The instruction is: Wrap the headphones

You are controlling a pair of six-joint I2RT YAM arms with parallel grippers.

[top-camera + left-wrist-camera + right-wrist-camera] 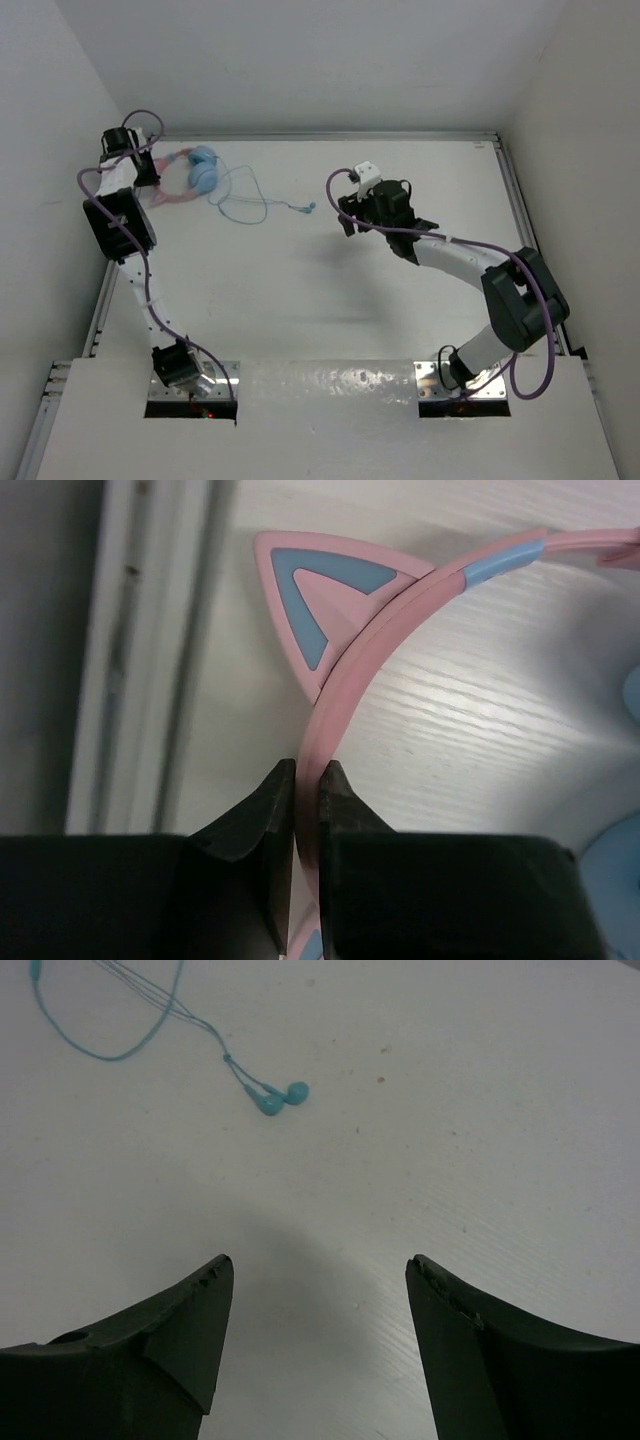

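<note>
Pink band, light blue cups: found the headphones [203,172] at the upper left of the top view, lying on the white table [330,300] close to its left edge. Traced the thin cord [245,208] from the cups out to the right in loose loops, ending toward the middle of the frame. Saw the left arm [120,228] reaching up the left side, with the left jaws at the pink headband [170,192]. Placed the right arm [470,262] bending in from the lower right, with the right jaws above bare table right of centre, near the cord's end but apart from it.

Turned to the left wrist view. Found the left jaws nearly closed, pinching the headband [400,645] edgewise between the two dark fingers [262,825] at bottom centre. Followed the band arcing to the upper right, past a blue segment and a cat-ear point [320,590] at upper centre. Caught part of a light blue ear cup [615,875] at the lower right edge and a grey rail [130,650] down the left side.

Turned to the right wrist view. Found the right jaws spread wide, holding nothing, with both fingers [190,1335] low in the frame over bare table [450,1110]. Spotted the cord [105,1058] at the upper left, ending in two small teal bulbs [285,1095], well clear of the fingertips.
</note>
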